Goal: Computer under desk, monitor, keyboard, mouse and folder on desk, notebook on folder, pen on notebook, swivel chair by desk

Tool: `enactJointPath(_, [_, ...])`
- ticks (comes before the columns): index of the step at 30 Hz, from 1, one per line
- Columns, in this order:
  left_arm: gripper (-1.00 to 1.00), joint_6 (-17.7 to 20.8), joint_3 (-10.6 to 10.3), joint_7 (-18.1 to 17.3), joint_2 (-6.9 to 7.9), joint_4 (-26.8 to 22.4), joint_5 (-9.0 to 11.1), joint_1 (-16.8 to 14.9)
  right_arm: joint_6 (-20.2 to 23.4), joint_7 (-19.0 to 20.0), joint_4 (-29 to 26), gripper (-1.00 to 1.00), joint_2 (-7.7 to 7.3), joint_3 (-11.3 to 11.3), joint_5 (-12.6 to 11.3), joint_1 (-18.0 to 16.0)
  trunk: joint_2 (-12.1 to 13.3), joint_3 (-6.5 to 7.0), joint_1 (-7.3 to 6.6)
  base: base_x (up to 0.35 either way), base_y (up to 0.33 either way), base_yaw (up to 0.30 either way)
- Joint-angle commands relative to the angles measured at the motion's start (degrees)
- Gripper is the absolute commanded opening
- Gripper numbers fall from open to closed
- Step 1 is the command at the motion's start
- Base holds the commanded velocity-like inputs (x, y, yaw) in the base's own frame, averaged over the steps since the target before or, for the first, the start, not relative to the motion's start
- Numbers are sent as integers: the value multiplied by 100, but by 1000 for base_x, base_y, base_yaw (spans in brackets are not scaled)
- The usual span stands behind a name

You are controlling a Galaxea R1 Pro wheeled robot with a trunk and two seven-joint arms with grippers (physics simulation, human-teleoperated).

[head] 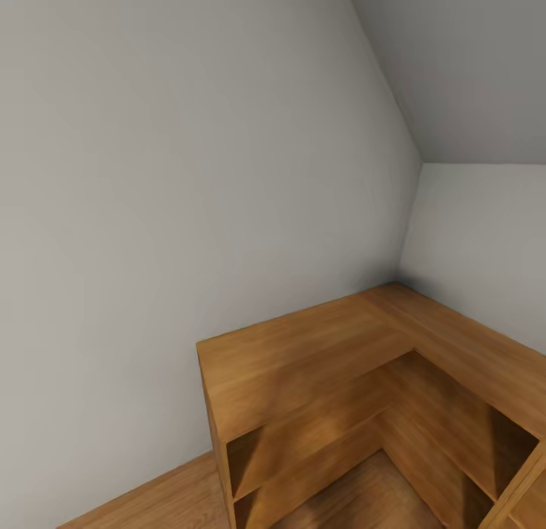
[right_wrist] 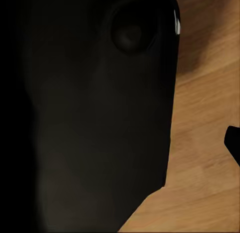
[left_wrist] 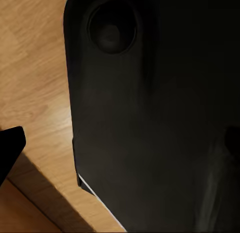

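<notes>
Two grey walls (head: pixel 189 173) meet in a corner in the head view, above an L-shaped light-wood shelving unit (head: pixel 303 362) standing on a wood floor (head: pixel 152 499). Each wrist view shows a dark rounded robot body part (left_wrist: pixel 160 123), perhaps the base, over the same floor; how the fingers stand I cannot tell.

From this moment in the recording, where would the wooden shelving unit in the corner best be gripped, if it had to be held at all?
Only as a judgement: the wooden shelving unit offers one graspable part, the front edge of its flat top board, overhanging open compartments. Come from the open front side, since its back and side sit against the grey walls. It looks too large for a gripper to lift.
</notes>
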Motion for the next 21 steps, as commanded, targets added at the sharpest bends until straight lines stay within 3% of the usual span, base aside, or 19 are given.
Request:
enactJointPath(1, [100,-33,3,9,-33,-33,-20,-2,-33,-29,-33,100,33,-25,15,-34,-1,-3,0,0,0,0])
enactJointPath(9, [100,80,-13,38,-290,-147,-31,-1,33,-76,9,100,243,7,-42,-121,-1,-3,0,0,0,0])
enactJointPath(21, [100,123,-25,52,-307,-141,-35,-1,175,-79,-19,100,254,7,-45,-124,400,177,-219,0,0,0])
